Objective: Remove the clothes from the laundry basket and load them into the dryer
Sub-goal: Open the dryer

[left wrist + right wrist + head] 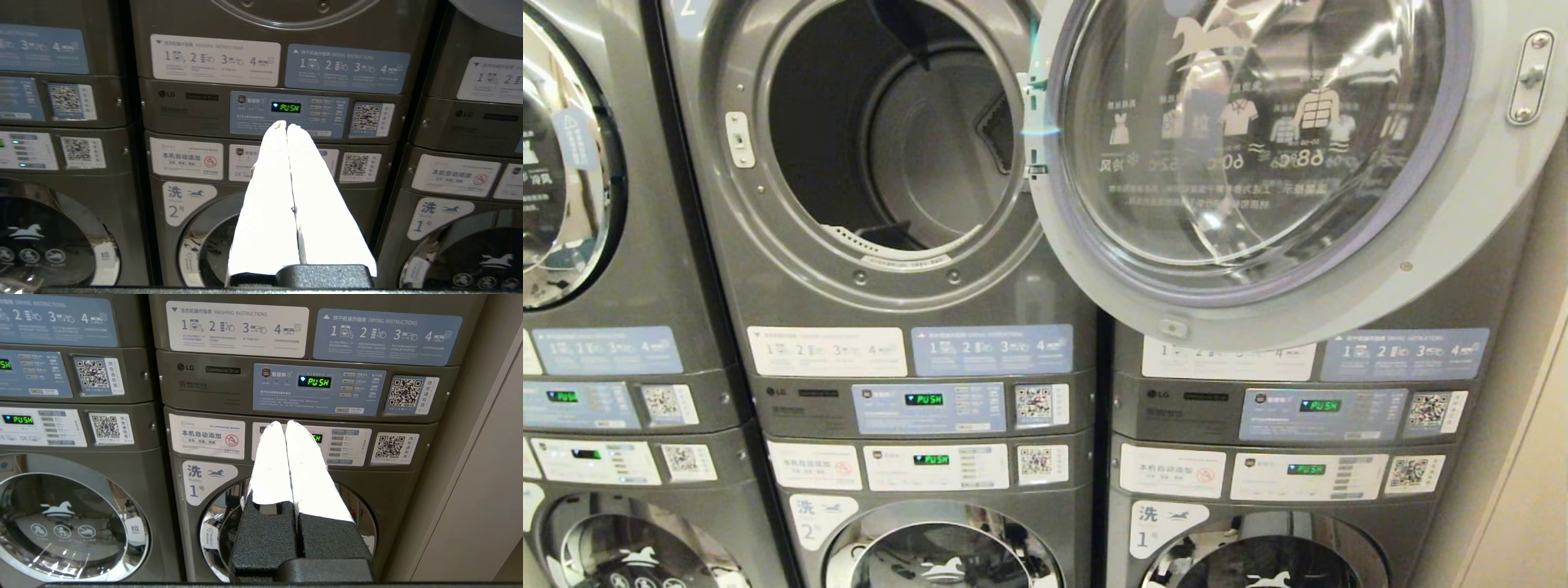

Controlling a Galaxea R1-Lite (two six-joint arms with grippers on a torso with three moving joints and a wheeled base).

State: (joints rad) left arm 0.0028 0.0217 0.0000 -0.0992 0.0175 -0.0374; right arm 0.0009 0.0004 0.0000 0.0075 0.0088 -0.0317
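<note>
The left hand (pixel 286 125) hangs empty, its two white fingers (pixel 265 196) pressed tip to tip, pointed at the control panel (pixel 288 114) of the middle stack, whose green display reads "PUSH". The right hand (pixel 284 424) is likewise closed on nothing, fingers together, aimed at the washer panel (pixel 351 446) of the right-hand stack beside a beige wall (pixel 482 490). Neither hand appears in the head view. Three stacks of grey machines stand side by side in the head view, each a dryer above a washer. The middle dryer (pixel 882 163) stands open, its round door (pixel 1258 163) swung wide to the right across the front of the neighbouring machine, the glass printed with white clothing icons and temperature figures. Its steel drum (pixel 931 147) is dark, with only a dark scrap low at the front lip that cannot be made out. Below it, washer number 2 (pixel 943 555) and, to its right, washer number 1 (pixel 1262 559) have their doors closed. The left stack's dryer door (pixel 564 163) is closed too. No laundry basket or clothes appear in any view.
</note>
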